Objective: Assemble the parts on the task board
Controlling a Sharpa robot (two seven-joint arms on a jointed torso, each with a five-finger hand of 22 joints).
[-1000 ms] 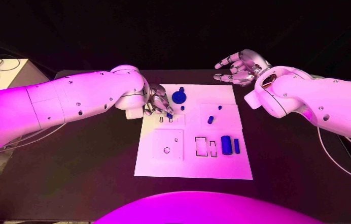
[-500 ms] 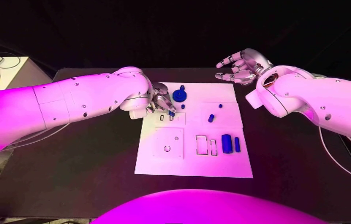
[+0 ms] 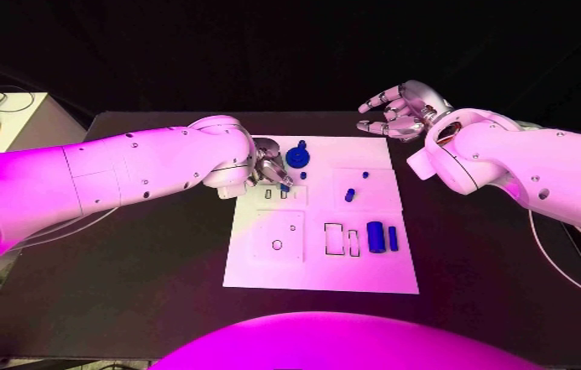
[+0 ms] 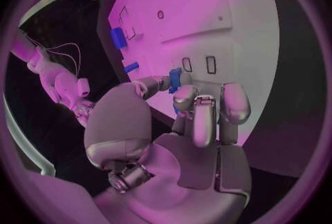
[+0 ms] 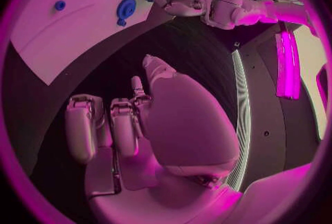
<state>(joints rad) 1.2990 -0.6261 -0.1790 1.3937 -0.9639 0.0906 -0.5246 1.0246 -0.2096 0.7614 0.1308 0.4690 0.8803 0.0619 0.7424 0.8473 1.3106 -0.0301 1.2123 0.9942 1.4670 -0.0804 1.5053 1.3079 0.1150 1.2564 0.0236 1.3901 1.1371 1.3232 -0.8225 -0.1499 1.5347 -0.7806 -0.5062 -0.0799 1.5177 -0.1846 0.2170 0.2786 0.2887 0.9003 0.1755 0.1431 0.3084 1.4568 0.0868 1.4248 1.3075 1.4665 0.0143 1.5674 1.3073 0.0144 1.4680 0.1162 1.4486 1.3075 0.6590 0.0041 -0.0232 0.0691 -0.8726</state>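
A small blue part (image 4: 174, 78) sits pinched in my left hand (image 3: 269, 169), just above two narrow slots (image 4: 198, 64) near the task board's (image 3: 321, 278) far left corner. I judge insertion is underway; next comes lining it up upright. My right hand (image 3: 400, 112) hovers empty, fingers spread, past the board over the black table (image 3: 145, 261).

No readable text, labels or numbers

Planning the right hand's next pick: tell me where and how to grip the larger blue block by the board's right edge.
Pinch the larger blue block across its long sides, from above. It lies flat on the task board, the slimmer blue piece close beside, so fingers should probably come down narrow.
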